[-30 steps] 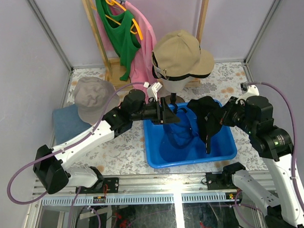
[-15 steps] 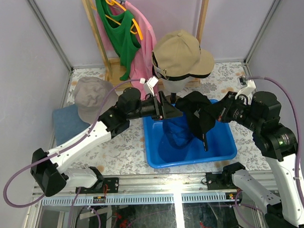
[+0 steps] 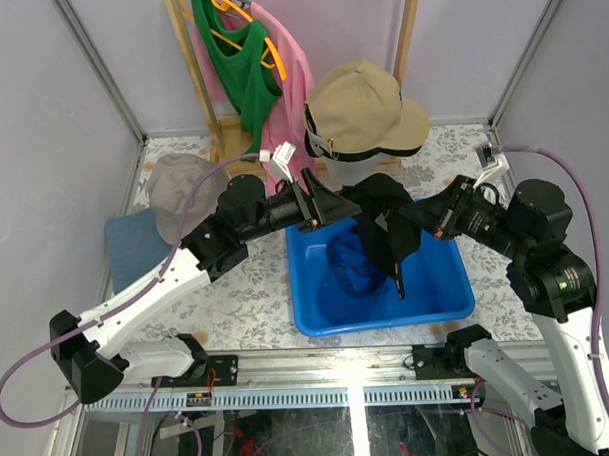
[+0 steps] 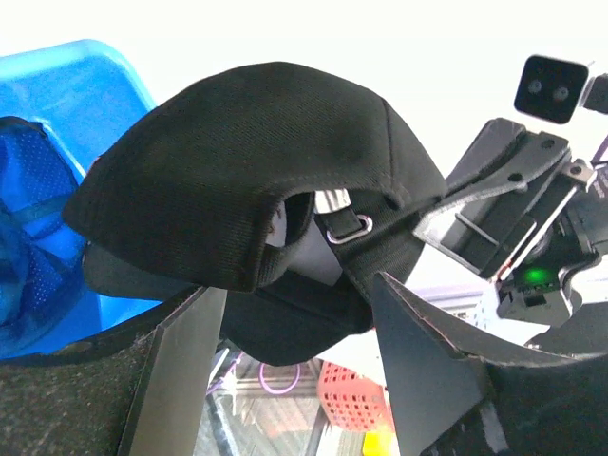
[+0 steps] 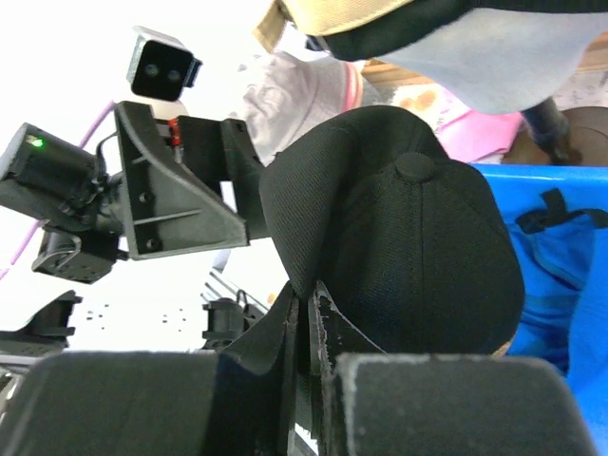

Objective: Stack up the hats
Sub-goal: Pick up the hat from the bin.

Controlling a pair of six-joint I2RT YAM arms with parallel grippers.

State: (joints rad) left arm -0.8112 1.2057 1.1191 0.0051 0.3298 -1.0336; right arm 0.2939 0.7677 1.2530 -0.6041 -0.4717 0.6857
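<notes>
black cap hung over the blue tub, pinched at its rim by the closed right gripper, while the left gripper stood with jaws spread apart just below the cap's rear strap and its metal buckle, gripping nothing. a blue cap lay inside the tub, a khaki cap sat on the mannequin head behind it, and a grey-taupe bucket hat rested well off to the left. white tags on the left arm's cable were too small to read.
</notes>
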